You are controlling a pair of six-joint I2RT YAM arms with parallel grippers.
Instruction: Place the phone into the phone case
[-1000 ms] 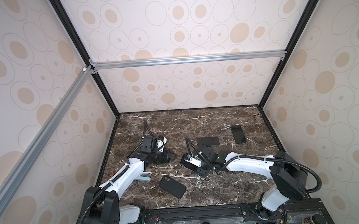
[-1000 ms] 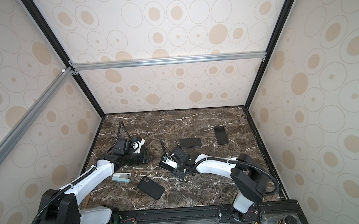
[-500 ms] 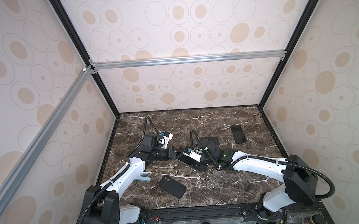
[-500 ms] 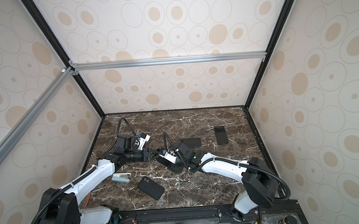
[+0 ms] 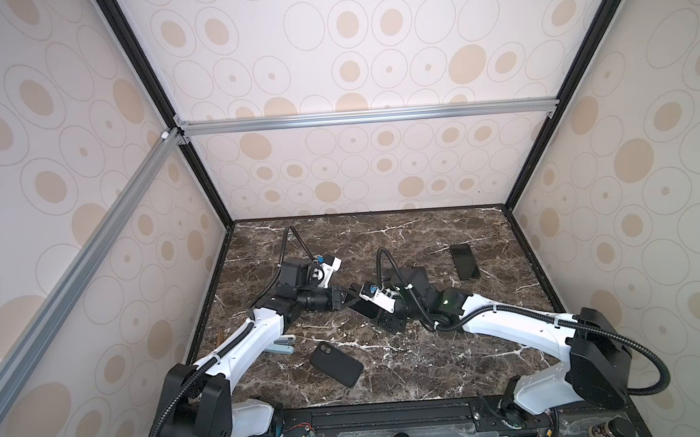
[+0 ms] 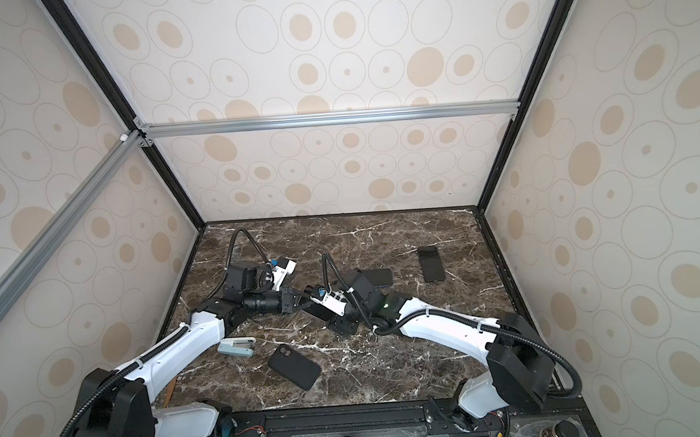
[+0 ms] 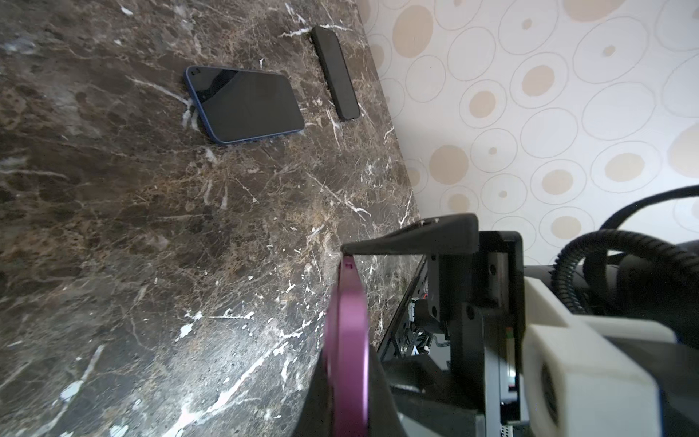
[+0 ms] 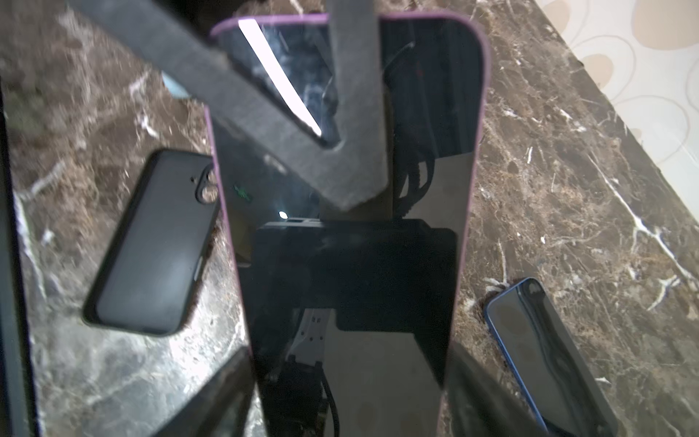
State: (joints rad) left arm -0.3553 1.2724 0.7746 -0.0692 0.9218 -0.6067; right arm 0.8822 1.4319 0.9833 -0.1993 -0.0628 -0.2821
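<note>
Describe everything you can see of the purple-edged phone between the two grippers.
The phone is a slim slab: glossy black screen, dark and mirroring the rig, purple metallic-looking rim, rounded corners. It is raised off the marble table, mid-workspace. The left gripper is shut on one end, a finger across the glass; the right gripper straddles its long sides at the other end, contact unclear.

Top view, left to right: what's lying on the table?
In order: stapler → black phone case → blue-edged phone → black phone. The purple phone is held off the table by the left claw, so it is left out.
</note>
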